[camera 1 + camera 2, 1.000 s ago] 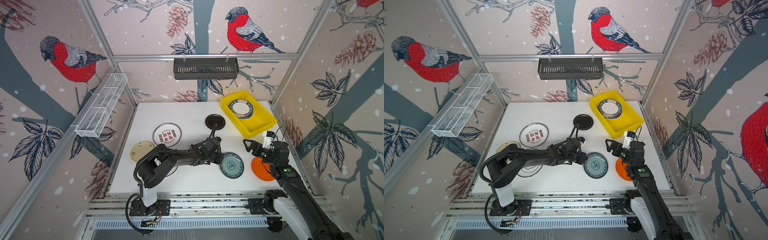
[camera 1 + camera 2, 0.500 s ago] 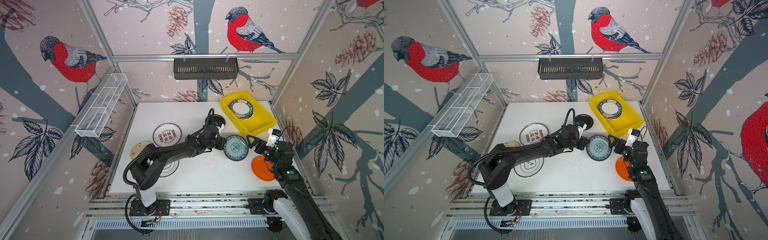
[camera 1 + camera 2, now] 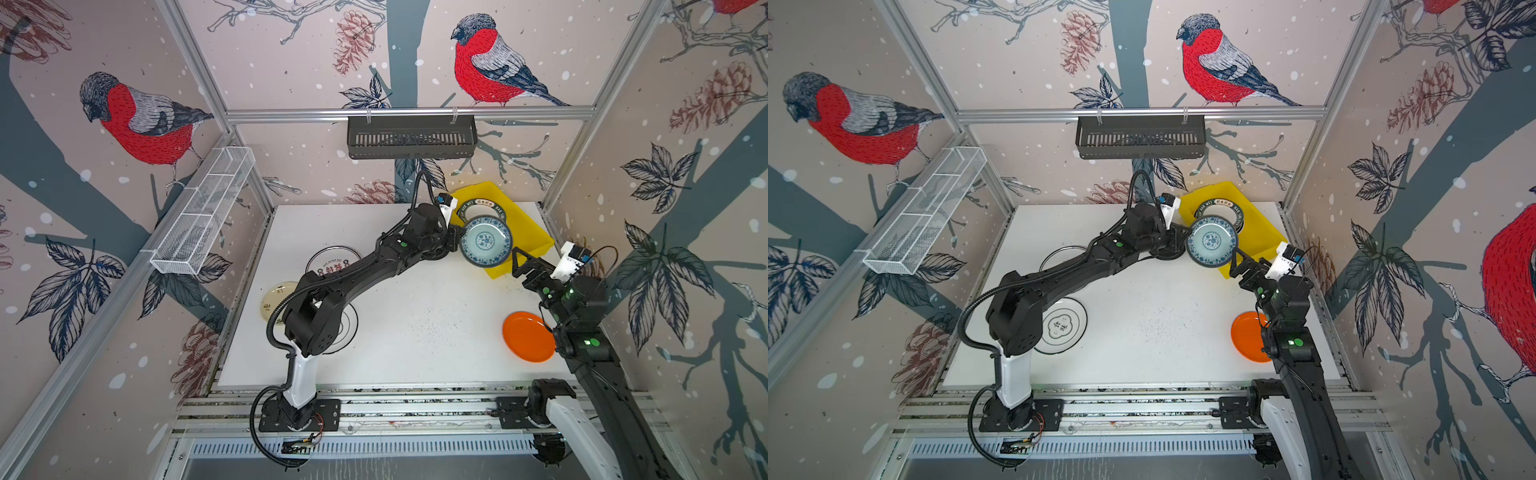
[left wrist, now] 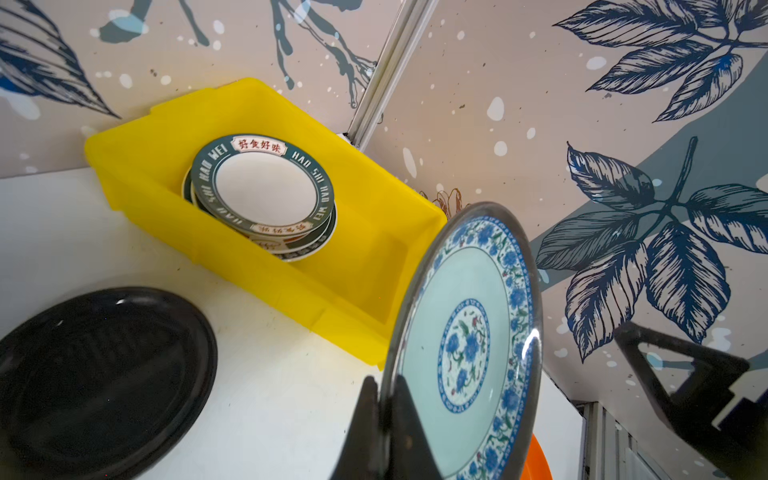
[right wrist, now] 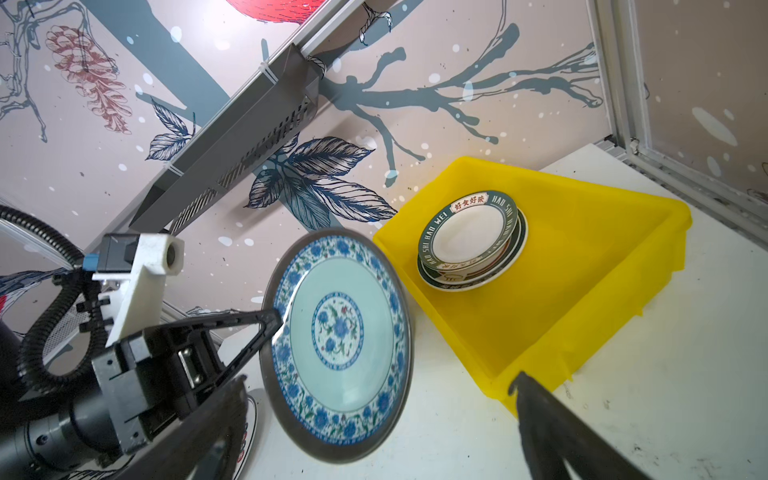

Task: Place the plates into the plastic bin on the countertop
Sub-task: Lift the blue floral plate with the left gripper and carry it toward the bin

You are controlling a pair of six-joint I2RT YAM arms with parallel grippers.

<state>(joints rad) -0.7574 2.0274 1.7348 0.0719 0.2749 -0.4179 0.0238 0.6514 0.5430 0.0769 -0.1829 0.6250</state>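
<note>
An orange plate (image 3: 528,336) at lower right and pale plates (image 3: 330,257) at centre left lie unbinned on the countertop (image 3: 415,324), the right gripper (image 3: 524,266) gapes empty, and the left gripper (image 4: 388,386) clenches a blue-patterned plate (image 3: 485,241) on edge by the yellow bin (image 3: 536,237) at upper right, where lettered plates (image 3: 484,204) sit stacked.

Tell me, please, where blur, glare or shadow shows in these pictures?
Left wrist view: the left gripper has dark, soft fingers near the lens; a glare streak lines the rim of the blue-patterned plate. Right wrist view: that plate looks slightly soft; the right gripper shows fingers as blurred silhouettes. Both top views: sharp, evenly lit, only faint shadows on the countertop.
</note>
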